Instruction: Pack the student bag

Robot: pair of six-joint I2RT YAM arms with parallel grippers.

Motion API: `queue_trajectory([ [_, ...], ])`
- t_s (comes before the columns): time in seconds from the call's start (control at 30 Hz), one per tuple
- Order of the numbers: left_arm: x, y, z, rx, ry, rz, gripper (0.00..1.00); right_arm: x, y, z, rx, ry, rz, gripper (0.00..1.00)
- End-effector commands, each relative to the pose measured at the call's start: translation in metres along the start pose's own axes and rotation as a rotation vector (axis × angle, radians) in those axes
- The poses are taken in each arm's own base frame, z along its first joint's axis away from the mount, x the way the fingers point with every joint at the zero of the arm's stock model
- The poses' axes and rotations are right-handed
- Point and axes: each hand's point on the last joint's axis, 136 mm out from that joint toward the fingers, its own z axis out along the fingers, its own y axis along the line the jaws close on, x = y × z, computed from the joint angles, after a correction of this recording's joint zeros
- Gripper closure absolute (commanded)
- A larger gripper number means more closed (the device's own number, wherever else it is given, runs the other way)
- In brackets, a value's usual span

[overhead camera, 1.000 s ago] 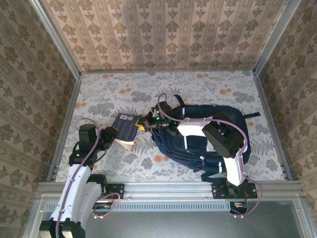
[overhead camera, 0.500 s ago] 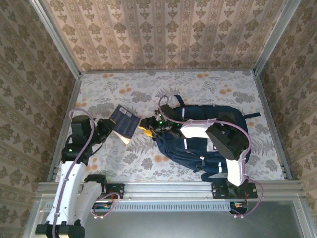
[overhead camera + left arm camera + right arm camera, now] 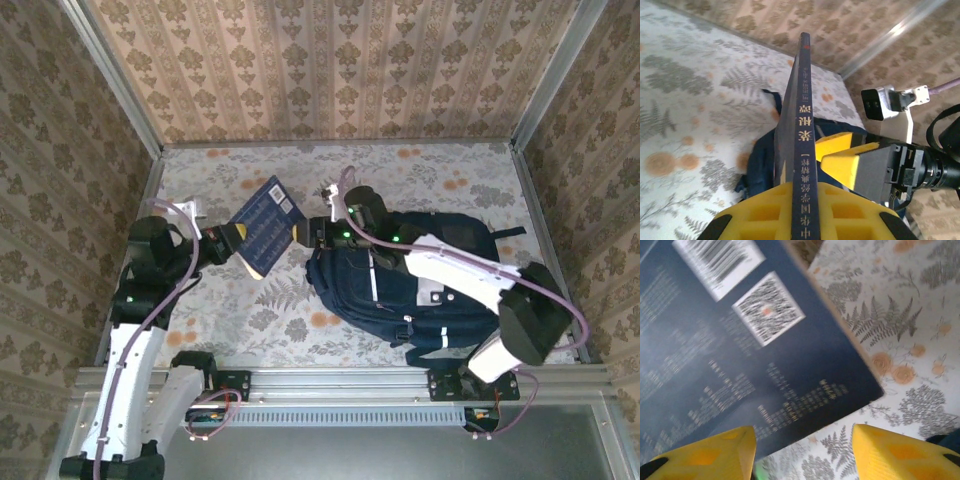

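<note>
top external view: the left fingers [image 3: 237, 241] are clamped on one edge of a thin dark-blue paperback book [image 3: 266, 222]. the book stands tilted up off the floral-patterned table [image 3: 250, 315], its far side reaching away from those fingers toward the right fingers [image 3: 303, 232]. the right fingers sit just beside that far side of the book and are spread apart, gripping nothing. directly behind the right fingers, partly under that arm, the large navy-blue fabric backpack with white reflective stripes [image 3: 345, 290] lies flat on the table. its nearest end is just beside the right fingers and well apart from the left fingers, with the book between.

left wrist view: the book [image 3: 804, 115] rises spine-on straight out of the left fingers [image 3: 755, 220], pinched between the two yellow pads, with pale characters printed along the spine. just to the right of the spine one yellow right finger [image 3: 842, 162] hangs close to the cover; whether it touches cannot be told. beyond the left fingers, behind the book, part of the backpack [image 3: 760, 170] shows on the table [image 3: 680, 95].

right wrist view: the two yellow right fingers [image 3: 705, 452] stand wide apart at the bottom edge with an open gap between them. past them the book [image 3: 755, 370] turns its back cover to the camera, carrying a white barcode label and a square code, and its corner points out over the table [image 3: 910, 310]
</note>
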Motion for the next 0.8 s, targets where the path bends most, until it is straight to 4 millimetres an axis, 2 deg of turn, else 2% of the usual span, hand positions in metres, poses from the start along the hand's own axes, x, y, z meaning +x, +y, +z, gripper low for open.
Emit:
queue_trajectory([
  [0.0, -0.014, -0.051, -0.009, 0.209, -0.037, 0.194, 1.00, -0.017, 0.010, -0.041, 0.027, -0.132, -0.337, 0.34],
  [0.07, -0.012, -0.059, -0.009, 0.240, -0.030, 0.225, 1.00, -0.022, 0.007, -0.061, 0.075, -0.183, -0.431, 0.25],
  [0.2, -0.008, -0.075, -0.010, 0.330, -0.012, 0.263, 1.00, -0.031, 0.001, -0.090, 0.082, -0.215, -0.467, 0.20],
  [0.43, 0.003, -0.110, -0.015, 0.524, 0.033, 0.339, 1.00, -0.042, -0.004, -0.115, 0.069, -0.234, -0.471, 0.13],
  [0.53, 0.011, -0.121, -0.019, 0.601, 0.070, 0.364, 1.00, -0.043, 0.004, -0.122, -0.008, -0.236, -0.470, 0.10],
  [0.63, 0.022, -0.124, -0.018, 0.657, 0.113, 0.366, 1.00, -0.038, 0.020, -0.129, -0.157, -0.223, -0.452, 0.10],
  [0.77, 0.031, -0.129, -0.018, 0.709, 0.146, 0.365, 1.00, -0.025, 0.039, -0.131, -0.339, -0.180, -0.422, 0.14],
])
